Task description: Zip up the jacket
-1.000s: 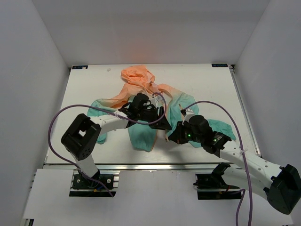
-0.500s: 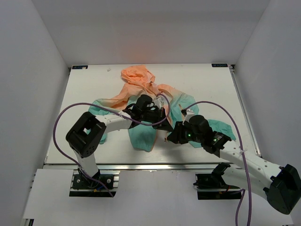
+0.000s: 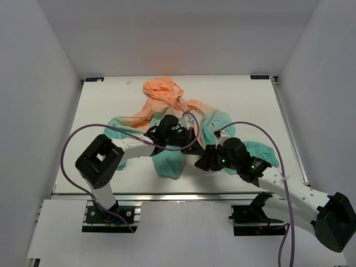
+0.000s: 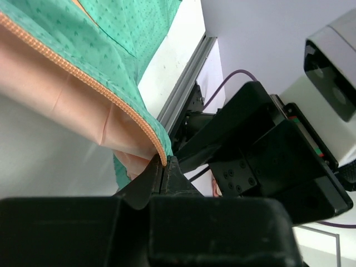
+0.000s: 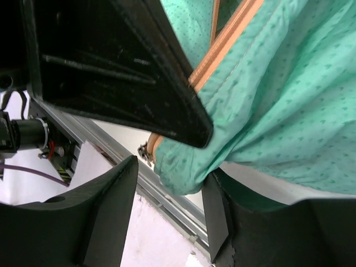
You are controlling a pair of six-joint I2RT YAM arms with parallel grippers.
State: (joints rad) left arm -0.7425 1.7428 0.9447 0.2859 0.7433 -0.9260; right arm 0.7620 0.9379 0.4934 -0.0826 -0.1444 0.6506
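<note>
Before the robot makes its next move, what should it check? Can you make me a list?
1. Left gripper pinching the jacket by its orange zipper edge: ok.
2. Right gripper open, ready to grab: ok, teal fabric hangs between its jaws.
3. Zipper slider found: ok.
4. Both zipper sides lined up: not ok, the front panels lie apart.
5. Jacket lying on the table: ok.
</note>
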